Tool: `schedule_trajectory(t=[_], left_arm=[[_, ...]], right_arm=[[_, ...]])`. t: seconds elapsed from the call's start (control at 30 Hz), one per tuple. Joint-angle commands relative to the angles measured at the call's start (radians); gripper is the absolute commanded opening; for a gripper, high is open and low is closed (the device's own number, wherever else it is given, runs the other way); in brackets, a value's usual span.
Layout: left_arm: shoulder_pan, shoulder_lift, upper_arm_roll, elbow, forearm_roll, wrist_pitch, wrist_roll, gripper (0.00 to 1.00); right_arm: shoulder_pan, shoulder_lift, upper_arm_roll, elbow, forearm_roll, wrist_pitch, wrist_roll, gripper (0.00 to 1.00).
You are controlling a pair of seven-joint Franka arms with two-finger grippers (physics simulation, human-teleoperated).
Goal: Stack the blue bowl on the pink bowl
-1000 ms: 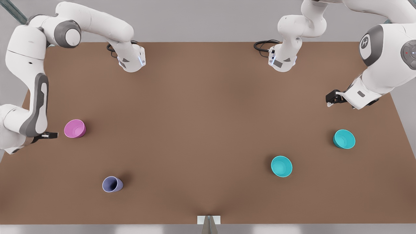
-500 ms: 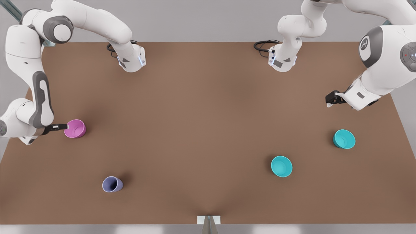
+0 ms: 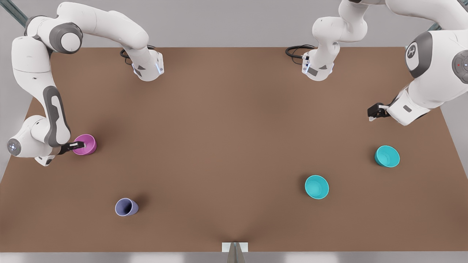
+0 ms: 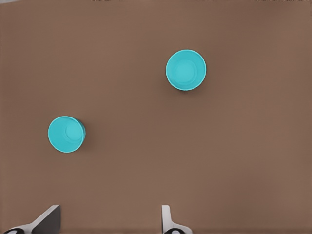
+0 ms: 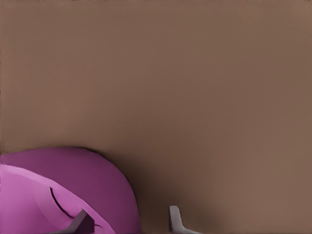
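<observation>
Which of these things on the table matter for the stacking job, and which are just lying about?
Job: blue bowl; pink bowl, with the right gripper open at its rim; left gripper, open, waiting.
Lying about: teal bowl; lavender cup.

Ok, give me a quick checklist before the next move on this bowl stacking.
1. Right gripper fingers straddle the pink bowl wall: ok.
2. Right gripper shut on that wall: not ok, open.
3. Left gripper open and empty: ok.
4. Left gripper at the blue bowl: not ok, well away from it.
5. Blue bowl upright, apart from the teal bowl: ok.
6. Lavender cup apart from the pink bowl: ok.
</observation>
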Motion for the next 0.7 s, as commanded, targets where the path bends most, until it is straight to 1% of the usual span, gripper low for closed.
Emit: schedule_trajectory(t=[0.0,0.07,0.1,0.2,0.27,0.37,0.4,0.43,0.47,0.5,0.53,0.63,0.67], left_arm=[[0.0,0.002,0.006,0.001,-0.001,-0.009,0.006,1.0],[0.0,0.006,0.012,0.001,-0.001,-0.006,0.004,1.0],[0.0,0.006,0.012,0.001,-0.001,-0.006,0.004,1.0],[0.0,0.006,0.012,-0.001,-0.001,-0.011,0.003,1.0],[0.0,0.006,0.012,0.001,-0.001,-0.009,0.004,1.0],[-0.002,0.008,0.012,0.001,0.001,-0.009,0.003,1.0],[-0.002,0.008,0.012,-0.001,0.001,-0.011,0.001,1.0],[-0.002,0.008,0.012,0.001,0.001,-0.011,0.001,1.0],[0.0,0.008,0.012,0.001,0.001,-0.011,0.001,1.0],[-0.002,0.008,0.012,0.001,0.001,-0.009,0.0,1.0],[0.0,0.009,0.012,0.001,0.001,-0.009,0.0,1.0],[0.0,0.011,0.012,0.001,0.001,-0.011,-0.003,1.0],[0.0,0.011,0.012,0.001,0.001,-0.011,-0.005,1.0]], right_arm=[[0.0,-0.002,0.002,0.002,0.001,0.001,-0.074,0.57],[-0.003,-0.008,0.022,0.008,0.03,-0.042,-0.063,0.51],[-0.003,-0.01,0.023,0.01,0.037,-0.05,-0.063,0.45],[-0.006,-0.01,0.032,0.011,0.037,-0.053,-0.077,0.21],[-0.003,-0.01,0.043,0.024,0.039,-0.087,-0.089,0.21],[-0.001,-0.034,0.132,0.067,0.062,-0.206,-0.072,0.21],[-0.001,-0.048,0.183,0.071,0.062,-0.242,-0.058,0.21],[-0.001,-0.049,0.252,0.074,0.062,-0.271,0.011,0.21],[0.002,-0.048,0.348,0.073,0.062,-0.286,0.104,0.21],[0.034,-0.043,0.417,0.073,0.06,-0.283,0.216,0.21],[0.126,-0.043,0.421,0.093,0.06,-0.272,0.296,0.21],[0.499,-0.03,0.419,0.235,0.064,-0.263,0.696,0.21],[0.557,0.001,0.419,0.245,0.065,-0.239,0.81,0.21]])
